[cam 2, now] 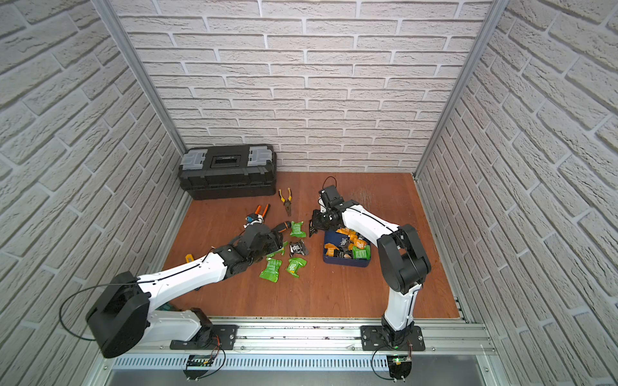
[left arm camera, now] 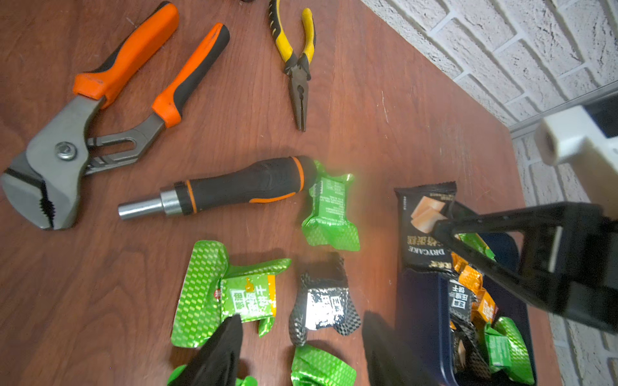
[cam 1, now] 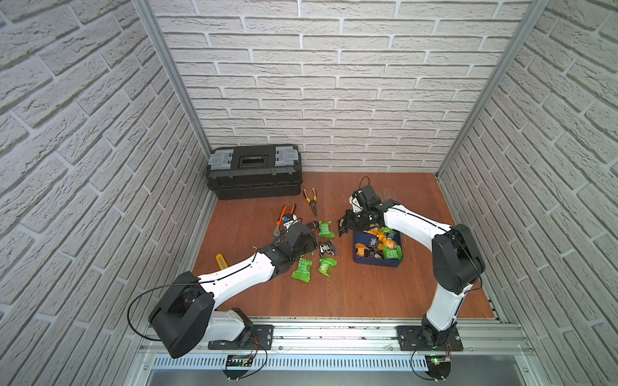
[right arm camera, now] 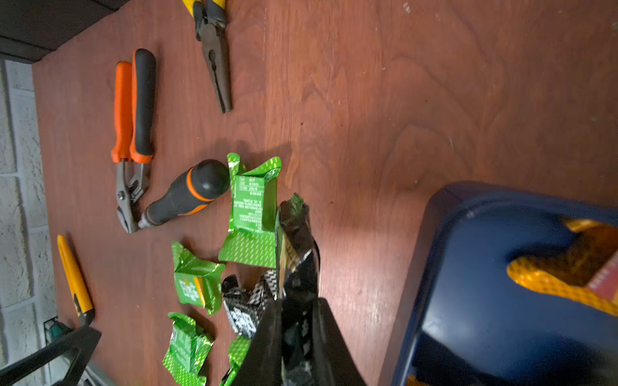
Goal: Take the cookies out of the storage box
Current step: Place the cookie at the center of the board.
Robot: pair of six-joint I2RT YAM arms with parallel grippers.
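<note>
my right end effector is pinched nearly shut on a black cookie packet, hanging just outside the storage box, which holds many more. next i'd lower it onto the bench by the freed cookies and release. my left end effector hovers half open, empty

A box on the surface is heaped with cookies; several more lie loose between it and the left arm. The right pincer hangs just beside the box's far corner.
</note>
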